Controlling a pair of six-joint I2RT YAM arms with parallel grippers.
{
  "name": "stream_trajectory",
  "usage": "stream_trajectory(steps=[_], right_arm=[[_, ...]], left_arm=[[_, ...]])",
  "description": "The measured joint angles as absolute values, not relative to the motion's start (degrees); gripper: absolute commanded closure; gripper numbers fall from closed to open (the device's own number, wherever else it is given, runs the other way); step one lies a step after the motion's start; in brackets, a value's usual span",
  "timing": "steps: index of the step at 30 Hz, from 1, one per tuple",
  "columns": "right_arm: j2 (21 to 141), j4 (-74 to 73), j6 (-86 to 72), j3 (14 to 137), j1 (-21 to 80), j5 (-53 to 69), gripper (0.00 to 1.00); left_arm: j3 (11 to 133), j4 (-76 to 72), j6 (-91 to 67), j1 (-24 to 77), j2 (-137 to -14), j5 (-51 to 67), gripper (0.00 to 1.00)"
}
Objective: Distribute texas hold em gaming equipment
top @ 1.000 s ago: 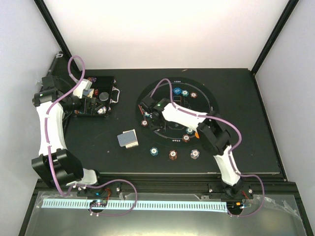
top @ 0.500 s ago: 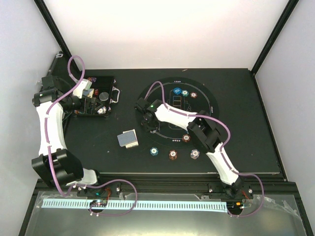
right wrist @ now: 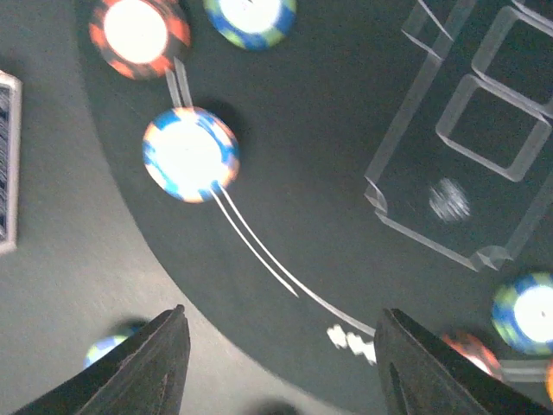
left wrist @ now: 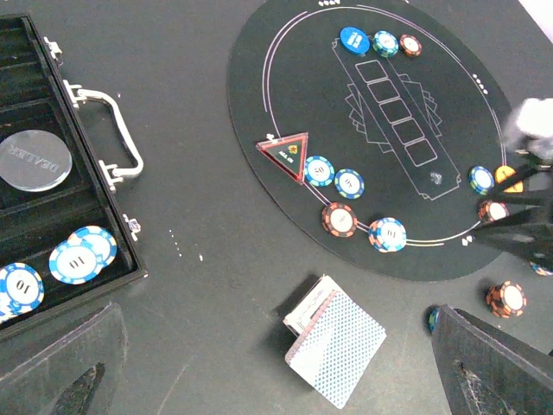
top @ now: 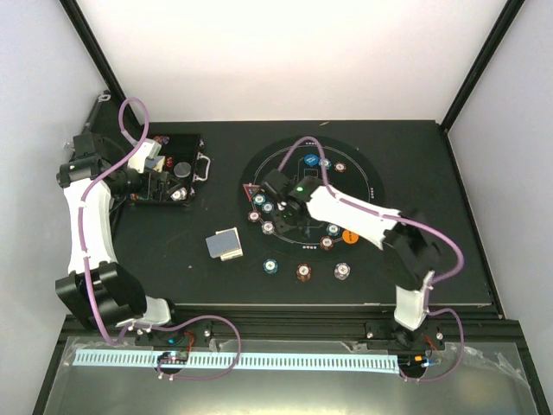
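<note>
Striped poker chips lie on the round black mat: a cluster at its left edge, with a blue-and-orange chip and a red chip seen close in the right wrist view. A blue button sits at the mat's far side and an orange button at its near right. The card deck rests on the table left of the mat. My right gripper hovers open and empty over the mat's near-left rim. My left gripper is wide open above the open case, holding nothing.
The black hinged case lies open at the far left with chips and a silver dealer disc inside. A red triangular marker sits on the mat's left edge. Three chips lie on the table below the mat.
My right gripper has opened wider and shifted right, off the mat's left edge, uncovering the chips there. The right elbow swung to the right. The left arm has not moved.
</note>
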State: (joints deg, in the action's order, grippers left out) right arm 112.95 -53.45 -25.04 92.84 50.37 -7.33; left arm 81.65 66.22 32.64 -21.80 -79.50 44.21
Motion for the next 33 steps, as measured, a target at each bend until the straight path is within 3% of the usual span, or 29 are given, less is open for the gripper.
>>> stream_trajectory(steps=[2,11,19,33], right_arm=[[105.8,-52.9,-26.1,85.3,49.7,-7.8,0.32],[89.3,-53.5,-32.4,61.1,46.1,-9.6,0.30],[83.6,-52.6,-36.5,51.9,44.5,-9.9,0.31],[83.6,-48.5,-37.5,45.6,44.3,-6.8,0.40]], left_arm=[[81.7,66.2,32.7,-21.8,-79.5,44.3,0.01],[81.8,66.2,32.7,-21.8,-79.5,45.4,0.01],[81.8,66.2,32.9,-21.8,-79.5,45.7,0.01],[82.2,66.2,32.9,-21.8,-79.5,45.8,0.01]])
